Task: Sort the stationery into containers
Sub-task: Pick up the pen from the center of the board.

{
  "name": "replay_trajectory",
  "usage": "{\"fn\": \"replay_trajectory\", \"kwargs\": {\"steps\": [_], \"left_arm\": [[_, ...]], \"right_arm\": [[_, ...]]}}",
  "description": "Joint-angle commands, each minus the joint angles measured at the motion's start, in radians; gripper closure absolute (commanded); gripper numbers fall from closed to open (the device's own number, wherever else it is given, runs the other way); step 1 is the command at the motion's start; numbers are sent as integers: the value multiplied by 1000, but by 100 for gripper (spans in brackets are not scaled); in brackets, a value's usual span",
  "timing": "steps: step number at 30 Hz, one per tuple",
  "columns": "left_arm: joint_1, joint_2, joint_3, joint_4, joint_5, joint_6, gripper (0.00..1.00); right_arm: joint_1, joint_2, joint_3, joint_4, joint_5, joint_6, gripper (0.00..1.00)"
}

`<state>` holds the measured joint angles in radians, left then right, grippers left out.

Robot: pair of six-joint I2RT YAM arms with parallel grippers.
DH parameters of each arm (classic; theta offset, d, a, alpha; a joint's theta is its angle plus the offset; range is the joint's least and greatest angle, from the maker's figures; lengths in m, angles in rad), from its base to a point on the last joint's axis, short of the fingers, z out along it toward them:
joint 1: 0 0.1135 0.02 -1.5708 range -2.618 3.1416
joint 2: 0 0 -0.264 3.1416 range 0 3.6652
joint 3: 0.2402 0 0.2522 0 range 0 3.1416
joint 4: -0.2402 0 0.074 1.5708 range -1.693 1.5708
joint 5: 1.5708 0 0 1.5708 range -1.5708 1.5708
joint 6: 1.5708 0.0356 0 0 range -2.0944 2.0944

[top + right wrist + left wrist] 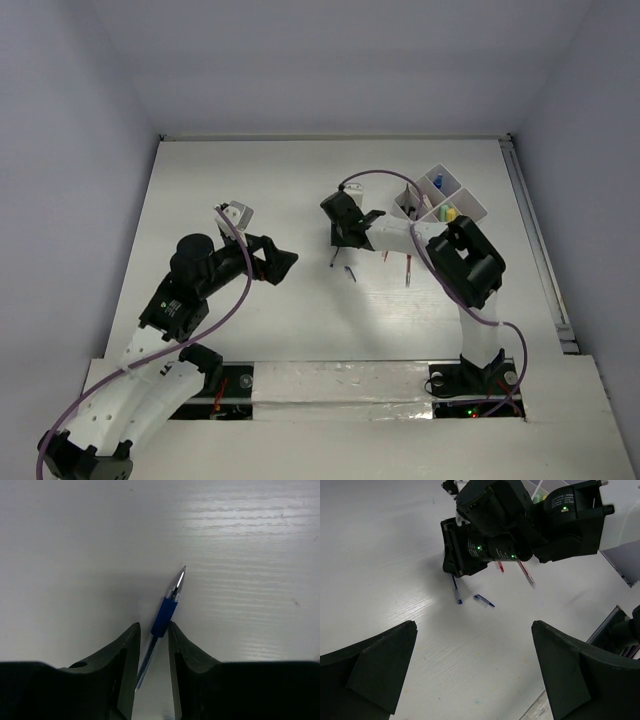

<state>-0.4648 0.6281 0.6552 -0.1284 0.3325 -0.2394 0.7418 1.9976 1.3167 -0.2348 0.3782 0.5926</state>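
Observation:
A blue pen [165,615] lies on the white table, tip pointing away. It lies between the fingers of my right gripper [153,625], which are narrowly apart; the right finger touches its grip and a gap shows on the left. The pen also shows in the top view [333,260] and the left wrist view [456,591]. A short blue piece [484,600] lies next to it. Two red pens [408,268] lie near the right arm. The white divided tray [462,190] at the back right holds blue and yellow items. My left gripper [474,625] is wide open and empty above the table.
A small white and grey bracket sits on top of the left gripper. The right arm's body [465,262] stands between the red pens and the tray. A rail [535,240] runs along the table's right edge.

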Motion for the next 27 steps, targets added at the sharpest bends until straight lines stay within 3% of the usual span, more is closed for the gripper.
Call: {"fn": "replay_trajectory", "kwargs": {"steps": [1, 4, 10, 14, 19, 20, 21, 27], "left_arm": [[-5, -7, 50, 27, 11, 6, 1], [-5, -2, 52, 26, 11, 6, 1], [-5, 1, 50, 24, 13, 9, 5], [-5, 13, 49, 29, 30, 6, 11], [-5, 33, 46, 33, 48, -1, 23], [-5, 41, 44, 36, 59, -3, 36], [-5, 45, 44, 38, 65, -11, 39], [-5, 78, 46, 52, 94, -20, 39]], "right_arm": [[7, 59, 65, -40, 24, 29, 67], [7, 108, 110, -81, 51, 35, 71], [7, 147, 125, -74, 18, 47, 99], [7, 96, 76, 85, -51, 50, 100], [36, -117, -26, 320, -139, 70, 100], [51, -155, -60, 369, -134, 69, 100], [66, -193, -79, 394, -119, 62, 100], [203, -427, -223, 581, -73, 38, 100]]}}
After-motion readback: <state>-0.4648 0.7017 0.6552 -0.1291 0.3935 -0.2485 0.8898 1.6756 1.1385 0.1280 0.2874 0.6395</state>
